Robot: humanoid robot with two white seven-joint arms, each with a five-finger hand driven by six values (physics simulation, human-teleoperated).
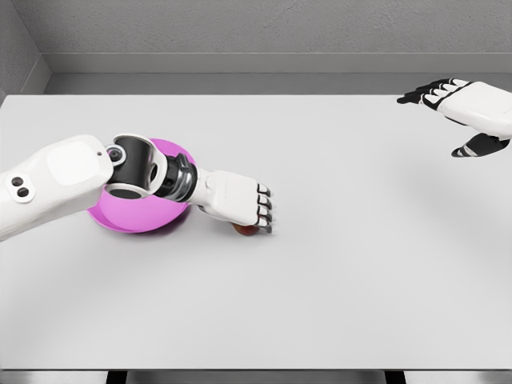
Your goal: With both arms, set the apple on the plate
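Left hand [240, 202] curled over apple [246, 230], just right of pink plate [140, 218]. Right hand [468, 112] far right of plate, fingers relaxed, holding nothing.

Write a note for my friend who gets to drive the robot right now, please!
Left robot hand: fingers curled down over the apple on the table; only a sliver of the apple shows beneath them, so I cannot tell whether it is lifted.
Right robot hand: open, holding nothing, at the far right above the table.
Purple plate: on the table just left of the apple, mostly hidden under the left forearm.
Done: left robot hand is on the apple.
Left: move the apple onto the plate, probably bringing the right robot hand in, since the job asks for both arms.
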